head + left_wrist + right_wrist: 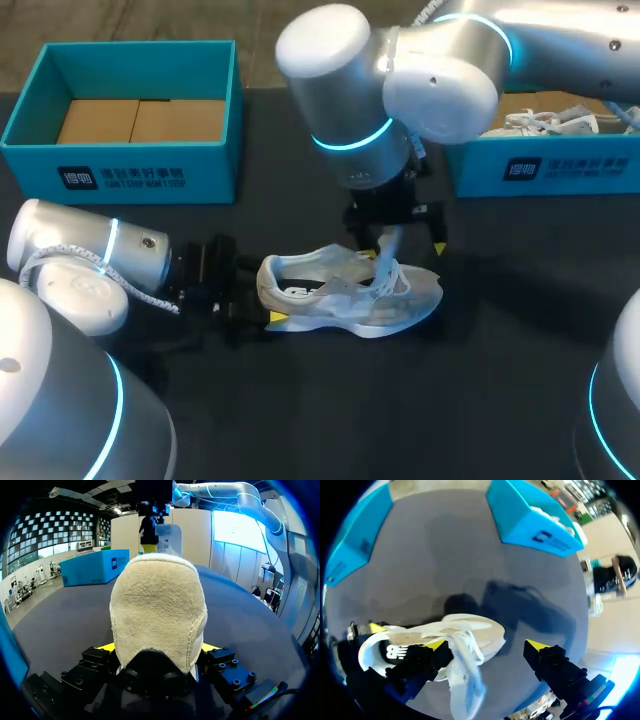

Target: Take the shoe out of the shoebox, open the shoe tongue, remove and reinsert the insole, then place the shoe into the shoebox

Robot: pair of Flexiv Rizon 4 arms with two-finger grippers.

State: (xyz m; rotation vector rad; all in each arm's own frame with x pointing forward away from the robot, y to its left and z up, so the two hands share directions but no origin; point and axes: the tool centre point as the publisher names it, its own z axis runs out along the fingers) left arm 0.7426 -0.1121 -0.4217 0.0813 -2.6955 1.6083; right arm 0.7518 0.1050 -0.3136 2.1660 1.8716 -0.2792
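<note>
Head view shows the shoe (350,290) lying on the dark tabletop (480,400). Left fingers (106,647) are clamped on its heel. Right fingers (536,645) are wide apart above the tongue (388,245), one just beside it. I think removing the insole comes next: pinch its edge, pull up slowly, and hold the heel tight.

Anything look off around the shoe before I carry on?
Only the tongue: raised, standing against one finger of the wide-open right gripper above the shoe, where it might snag. The left gripper grips the heel from both sides; nothing else stands out.
</note>
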